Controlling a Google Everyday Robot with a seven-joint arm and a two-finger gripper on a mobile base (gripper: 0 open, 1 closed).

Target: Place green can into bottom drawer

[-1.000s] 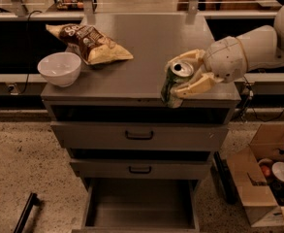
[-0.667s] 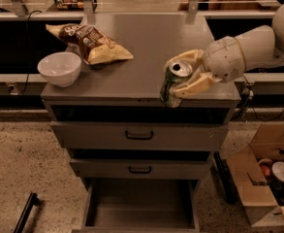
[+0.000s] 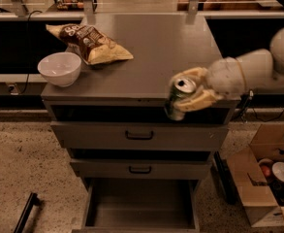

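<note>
My gripper reaches in from the right and is shut on the green can. The can is tilted, its silver top facing up and slightly right, and it hangs in the air just past the front edge of the cabinet top, right of centre. One finger lies on the near side of the can and the other on its far side. The bottom drawer is pulled open at the foot of the cabinet, showing a plain grey inside with nothing in it. It lies well below the can and a little to its left.
A white bowl and a brown chip bag sit on the left of the cabinet top. Two shut drawers with dark handles are above the open one. A cardboard box with items stands on the floor at right.
The gripper with the can has shifted slightly forward and down past the cabinet's front edge. Nothing else moved.
</note>
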